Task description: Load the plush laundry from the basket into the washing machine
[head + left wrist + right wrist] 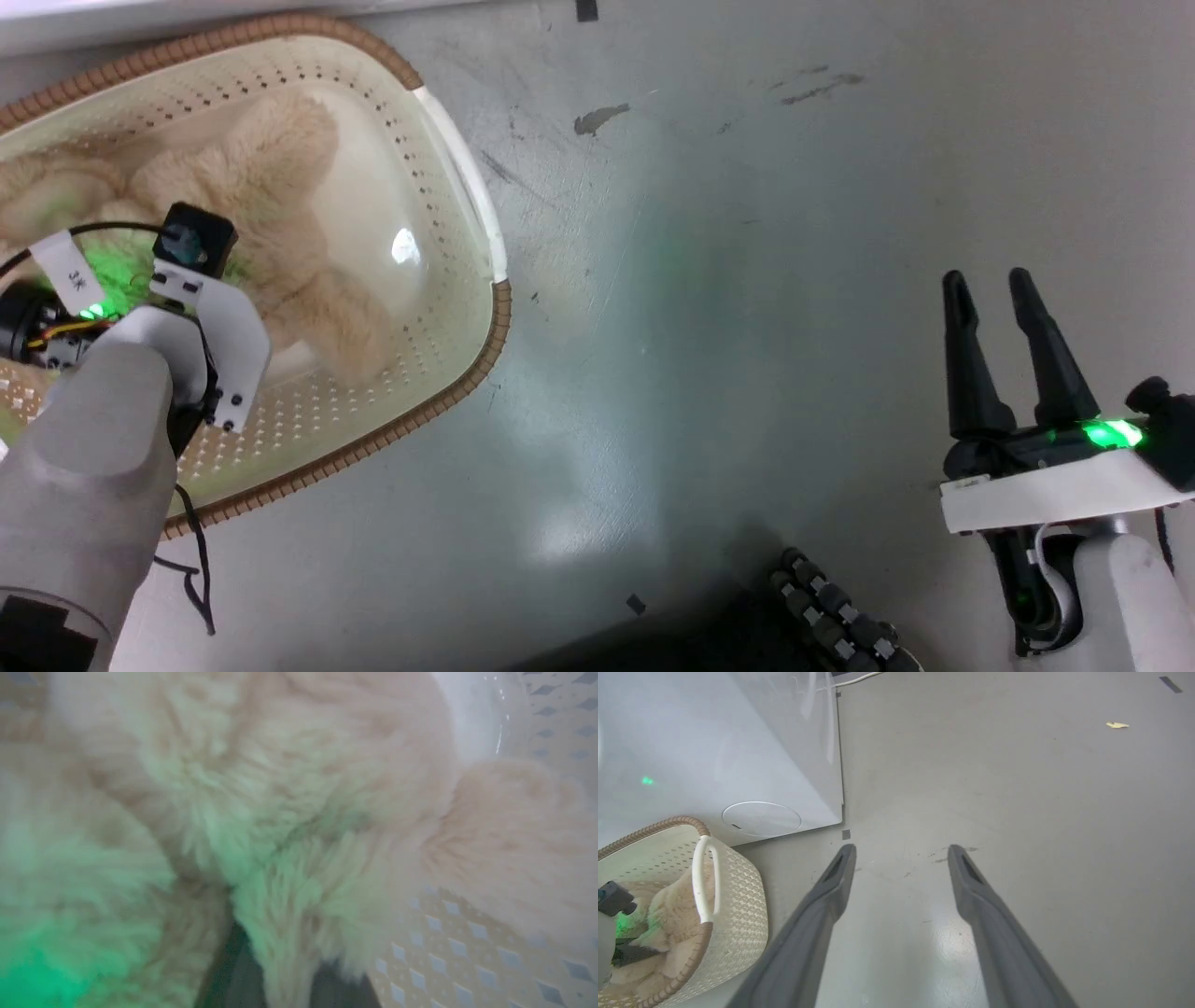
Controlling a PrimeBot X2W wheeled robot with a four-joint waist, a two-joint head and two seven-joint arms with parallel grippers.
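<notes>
In the cream perforated basket (pixel 498 322), at the upper left of the head view, the fluffy cream-beige plush toy (pixel 271 177) is lying on the bottom, its shaggy limbs spreading toward the basket's walls. The left arm is reaching down into the basket from above. Its wrist camera and white bracket are sitting over the toy, and a green light is glowing onto the fur.

In the left wrist view the left gripper (pixel 280 970) is sitting buried in the plush. Its two dark fingers (pixel 229 975) are rising from the bottom edge with a tuft of fur lying between them. Their tips are disappearing into the pile, so I cannot tell whether the jaws are clamping the toy or merely resting in it.

The right gripper (pixel 986 285) is hanging over the grey floor (pixel 747 280) at the lower right of the head view, well apart from the basket. Its jaws are standing apart, with only floor showing between them.

In the right wrist view the white washing machine (pixel 714 742) is standing just beside the basket, with a round cover plate (pixel 761 818) showing low on its panel. The basket's white side handle (pixel 704 877) is facing this camera, with the plush toy showing behind it inside the brown woven-look rim
</notes>
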